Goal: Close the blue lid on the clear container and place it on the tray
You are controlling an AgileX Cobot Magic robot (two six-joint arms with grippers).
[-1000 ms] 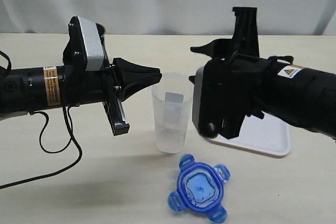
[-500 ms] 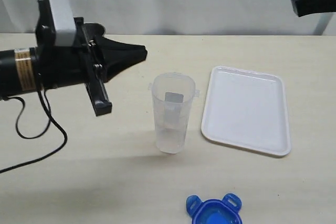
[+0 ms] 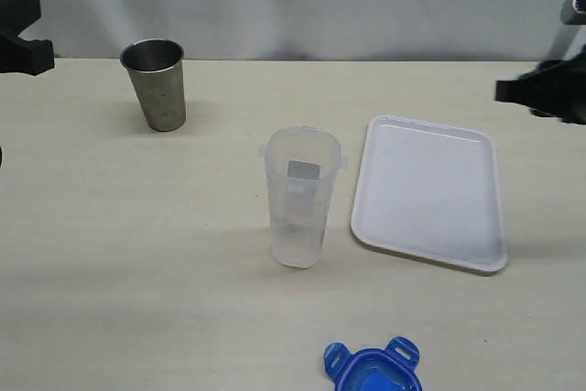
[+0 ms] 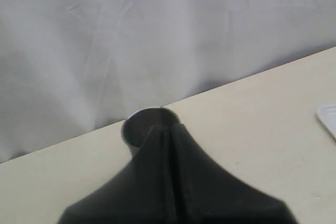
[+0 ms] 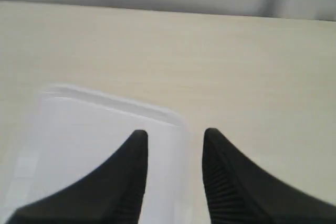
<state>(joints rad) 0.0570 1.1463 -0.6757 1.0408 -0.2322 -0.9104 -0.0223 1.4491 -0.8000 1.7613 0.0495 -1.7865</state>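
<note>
The bench (image 3: 137, 254) is open to me again: both arms have pulled out of the middle in the last second, the left arm (image 3: 16, 32) to the far left edge and the right arm (image 3: 548, 91) to the far right. The tray (image 3: 430, 190) lies bare where it was. The container (image 3: 300, 199) stands upright just left of it, on the bench, near the tray but not touching, mouth uncovered. The cup (image 3: 156, 84), hidden behind the left arm before, now shows at the back left. The lid (image 3: 374, 374) has shifted toward the near edge and sits half cut off at the bottom of my exterior view, well apart from the container.

Left jaws are pressed together on nothing, with the cup just beyond their tips. Right jaws stand partly parted over the tray's corner, empty.

I judge nothing is done yet: the lid needs fetching first, likely with the right arm, then capping, then the move onto the tray
</note>
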